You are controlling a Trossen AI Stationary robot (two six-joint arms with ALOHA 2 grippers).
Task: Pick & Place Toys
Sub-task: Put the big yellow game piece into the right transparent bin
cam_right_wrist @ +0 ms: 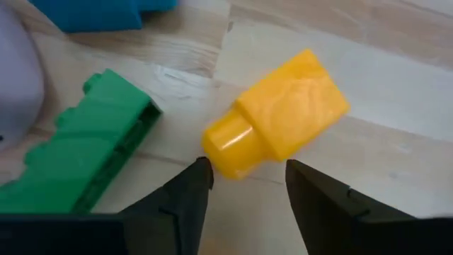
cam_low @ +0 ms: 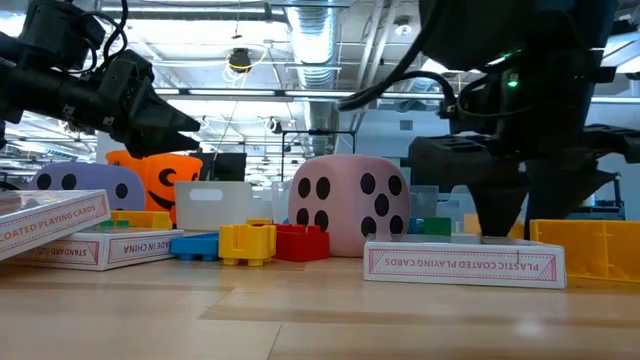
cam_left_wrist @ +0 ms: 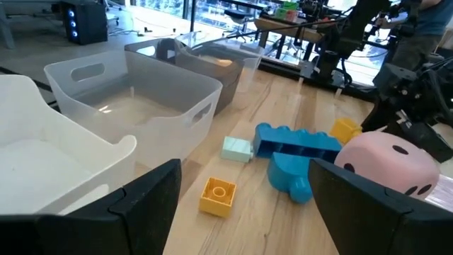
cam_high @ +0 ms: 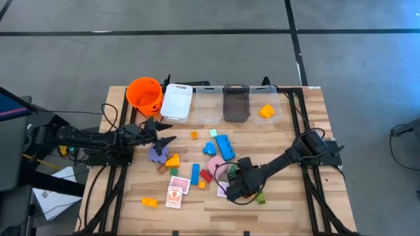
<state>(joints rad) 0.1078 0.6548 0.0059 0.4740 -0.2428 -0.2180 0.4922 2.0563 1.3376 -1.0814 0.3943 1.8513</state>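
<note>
Since the yellow brick [cam_right_wrist: 276,124] lying on the desk [cam_high: 289,196] beside a green brick [cam_right_wrist: 78,156] looks light, rigid and slick, the released right tool [cam_right_wrist: 244,188] should pinch its narrow stub squarely.

orange bucket [cam_high: 144,94], white bin [cam_high: 176,102] — clear bins [cam_high: 209,105]

"PLASTIC COATED PLAYING CARDS" on card box [cam_low: 465,263]
</note>
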